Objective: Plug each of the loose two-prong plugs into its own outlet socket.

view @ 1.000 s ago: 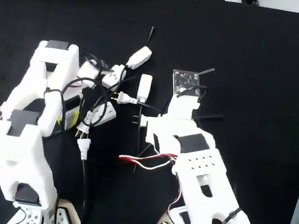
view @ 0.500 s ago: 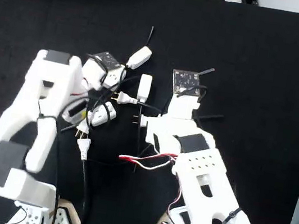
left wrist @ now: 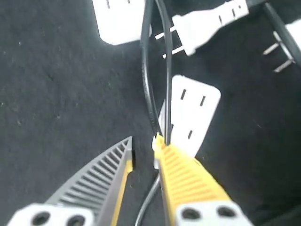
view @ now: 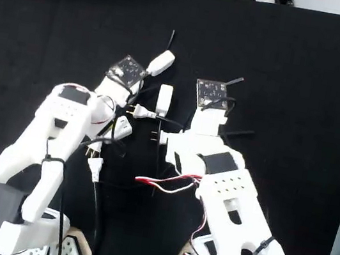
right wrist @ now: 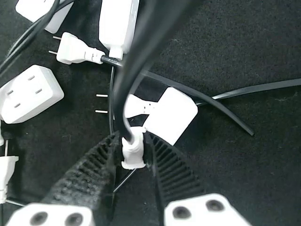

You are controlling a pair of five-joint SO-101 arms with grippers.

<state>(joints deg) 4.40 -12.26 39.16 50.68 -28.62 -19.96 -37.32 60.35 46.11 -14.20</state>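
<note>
held plug: a white plug [right wrist: 133, 157] on its black cord [right wrist: 141, 61], pinched at the neck by the right gripper [right wrist: 131, 138], above the middle of the table [view: 295, 70], toward the edge where the arms stand; i cannot tell which way its prongs face.
socket block: a white two-outlet block [left wrist: 194, 110], lying flat with its slots up, near the held plug on the side toward the table's left edge.
left gripper [left wrist: 143, 143]: jaws a little apart, gripping nothing; its yellow finger tip sits over the block's edge, and a stray cord [left wrist: 148, 84] runs along it.
loose plug [left wrist: 202, 23]: white, prongs bare, lying beyond the block and apart from it.
step in hand: probably steadying the block so the held plug can go in.
doing it well: close the left gripper on the block's sides, not on the stray cord, and leave the slots uncovered; turn the held plug until both prongs stand square over one pair of slots, then press straight in.
risk: the tangled cords may drag the block sideways; a skewed prong would ride on the face instead of entering.
</note>
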